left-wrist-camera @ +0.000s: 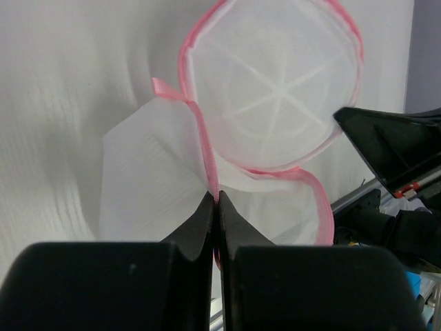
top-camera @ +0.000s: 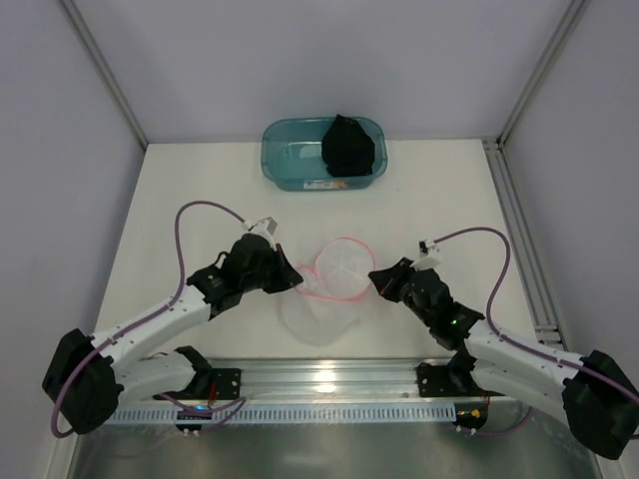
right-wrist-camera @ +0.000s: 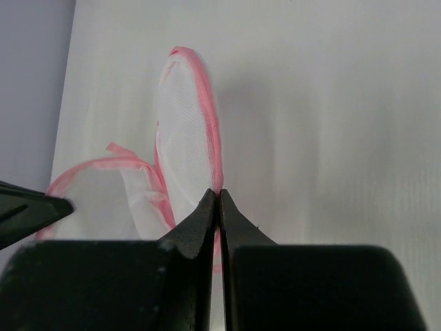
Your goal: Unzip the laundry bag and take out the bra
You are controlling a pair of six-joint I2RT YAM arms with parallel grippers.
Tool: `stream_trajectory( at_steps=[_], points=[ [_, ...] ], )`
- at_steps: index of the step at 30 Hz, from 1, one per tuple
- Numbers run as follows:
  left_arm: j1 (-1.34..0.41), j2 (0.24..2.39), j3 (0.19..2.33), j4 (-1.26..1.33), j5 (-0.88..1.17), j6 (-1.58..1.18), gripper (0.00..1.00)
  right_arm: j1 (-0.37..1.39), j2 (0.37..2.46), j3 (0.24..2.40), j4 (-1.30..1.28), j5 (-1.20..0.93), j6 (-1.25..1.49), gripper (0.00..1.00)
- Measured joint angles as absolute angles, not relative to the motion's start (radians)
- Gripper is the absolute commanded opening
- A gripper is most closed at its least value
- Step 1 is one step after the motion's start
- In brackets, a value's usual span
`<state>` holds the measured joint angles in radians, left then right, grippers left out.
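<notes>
2 jaws, left and right, clamped on laundry bag rim | bra in tub, partly hidden | zip pull indistinct

"What's the left gripper got hold of?"
"The laundry bag; jaws pinched tight on its pink rim; round mesh face stands behind; right gripper meets its other side."
</notes>
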<state>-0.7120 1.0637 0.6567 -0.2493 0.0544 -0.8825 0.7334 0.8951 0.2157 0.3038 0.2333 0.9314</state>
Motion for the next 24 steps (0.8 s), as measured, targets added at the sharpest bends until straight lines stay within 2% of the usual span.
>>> stream_trajectory(
  at_steps=[5,13,14,15,18,19,20,24],
  points=[
    [-0.711,1.202,0.694,-0.156,0.080,-0.882,0.00,0.738,0.732,0.276,0.127,0.278,0.743,0.04],
    [-0.706,1.456,0.858,0.060,0.170,-0.890,0.00,0.793,0.723,0.505,-0.120,0.400,0.481,0.04],
    [-0.703,1.478,0.875,0.083,0.181,-0.891,0.05,0.809,0.728,0.521,-0.141,0.427,0.456,0.04],
    [-0.700,1.496,0.888,0.104,0.192,-0.892,0.34,0.824,0.735,0.532,-0.160,0.455,0.434,0.04],
    [-0.690,1.526,0.912,0.146,0.213,-0.901,0.73,0.860,0.764,0.554,-0.213,0.535,0.382,0.04],
    [-0.686,1.528,0.913,0.159,0.216,-0.908,0.93,0.870,0.776,0.560,-0.228,0.562,0.366,0.04],
    [-0.683,1.528,0.913,0.166,0.217,-0.910,0.99,0.878,0.789,0.568,-0.244,0.588,0.350,0.04],
    [-0.673,1.505,0.892,0.178,0.193,-0.937,0.99,0.907,0.838,0.600,-0.280,0.678,0.295,0.04]
  ],
)
